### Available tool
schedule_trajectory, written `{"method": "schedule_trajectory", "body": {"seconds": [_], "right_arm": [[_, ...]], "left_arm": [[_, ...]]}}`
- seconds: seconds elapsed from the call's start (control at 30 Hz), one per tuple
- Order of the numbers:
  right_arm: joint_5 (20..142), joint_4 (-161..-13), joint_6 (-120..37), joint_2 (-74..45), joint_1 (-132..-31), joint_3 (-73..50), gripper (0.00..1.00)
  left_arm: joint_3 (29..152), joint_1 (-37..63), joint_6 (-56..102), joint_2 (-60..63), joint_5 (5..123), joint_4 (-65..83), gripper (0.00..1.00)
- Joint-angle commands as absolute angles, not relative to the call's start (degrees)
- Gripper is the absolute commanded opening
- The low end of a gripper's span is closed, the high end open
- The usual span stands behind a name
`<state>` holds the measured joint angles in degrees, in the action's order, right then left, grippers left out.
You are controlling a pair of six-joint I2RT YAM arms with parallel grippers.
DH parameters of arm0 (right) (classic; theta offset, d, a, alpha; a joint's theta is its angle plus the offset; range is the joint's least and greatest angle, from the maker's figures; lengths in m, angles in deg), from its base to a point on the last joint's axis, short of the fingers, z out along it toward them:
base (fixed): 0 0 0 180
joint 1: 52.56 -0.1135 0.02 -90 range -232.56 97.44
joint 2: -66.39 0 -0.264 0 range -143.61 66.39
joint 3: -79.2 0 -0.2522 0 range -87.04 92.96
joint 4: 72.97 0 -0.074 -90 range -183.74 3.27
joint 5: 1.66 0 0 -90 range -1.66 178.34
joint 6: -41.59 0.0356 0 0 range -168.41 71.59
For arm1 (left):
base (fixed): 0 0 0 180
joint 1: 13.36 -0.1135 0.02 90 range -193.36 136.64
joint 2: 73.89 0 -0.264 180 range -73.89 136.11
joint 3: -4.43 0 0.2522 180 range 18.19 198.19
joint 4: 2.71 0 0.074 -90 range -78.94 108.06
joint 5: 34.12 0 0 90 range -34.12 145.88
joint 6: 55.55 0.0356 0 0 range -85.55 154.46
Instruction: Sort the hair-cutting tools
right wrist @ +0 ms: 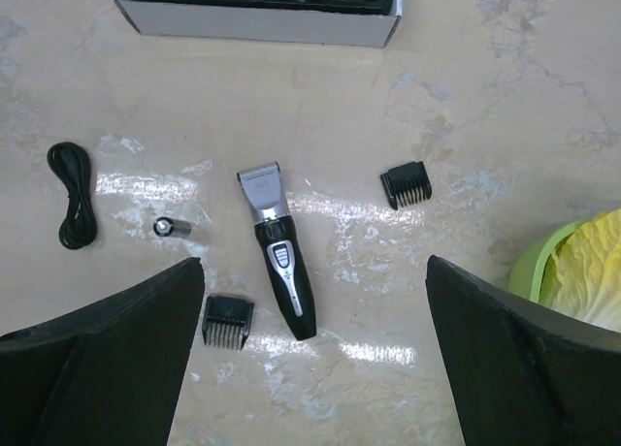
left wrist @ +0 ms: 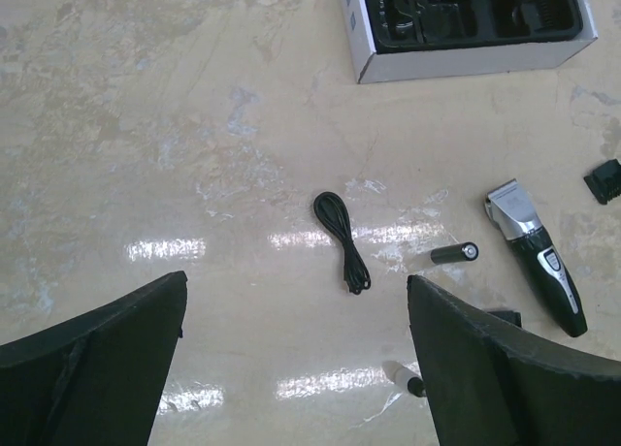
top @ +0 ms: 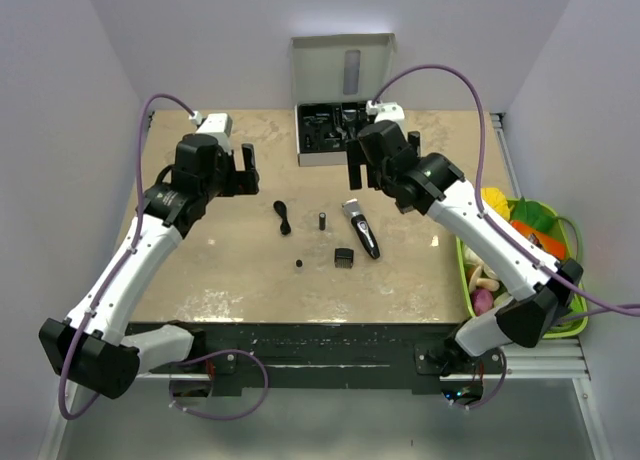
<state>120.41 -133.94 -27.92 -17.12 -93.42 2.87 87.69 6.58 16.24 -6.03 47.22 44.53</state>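
Note:
The black-and-silver clipper (top: 361, 227) (right wrist: 279, 257) lies mid-table. A square comb guard (top: 344, 257) (right wrist: 228, 322) sits by its lower end, and a second guard (right wrist: 406, 185) (left wrist: 604, 180) lies to its right. Left of the clipper are a short cylinder (top: 323, 221) (left wrist: 454, 254), a coiled cord (top: 283, 216) (left wrist: 342, 240) and a tiny round bit (top: 299, 264) (left wrist: 408, 380). My left gripper (top: 240, 175) (left wrist: 296, 281) hovers open, left of the cord. My right gripper (top: 375, 175) (right wrist: 315, 262) hovers open above the clipper. Neither holds anything.
An open white box (top: 330, 133) (left wrist: 466, 24) with a black moulded tray stands at the back centre, its lid (top: 342, 65) raised behind it. A green basket (top: 465, 270) (right wrist: 529, 271) of toy vegetables hangs off the table's right edge.

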Motion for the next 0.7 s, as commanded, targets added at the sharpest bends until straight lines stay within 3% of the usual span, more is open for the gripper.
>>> {"method": "schedule_trajectory", "body": {"seconds": [0.0,0.17,0.33,0.5,0.67], "right_arm": [[120.59,-140.25,-27.67,-20.54,-93.60,11.04,0.98],[112.70,-136.75,-33.72,-16.76,-93.43,8.41,0.98],[108.30,-140.17,-34.79,-22.20,-93.52,6.04,0.98],[103.90,-133.17,-33.20,-24.84,-93.52,-1.78,0.96],[102.31,-131.21,-35.39,-30.28,-93.43,-0.66,0.96]], "left_arm": [[87.28,6.59,18.28,-9.37,49.11,43.49,0.99],[86.57,6.59,18.37,-9.90,49.29,44.45,0.99],[86.14,6.59,18.20,-11.13,50.70,45.68,0.99],[84.20,6.59,17.41,-12.89,51.05,46.03,0.99],[82.53,6.59,16.70,-14.21,52.37,46.65,1.00]]}}
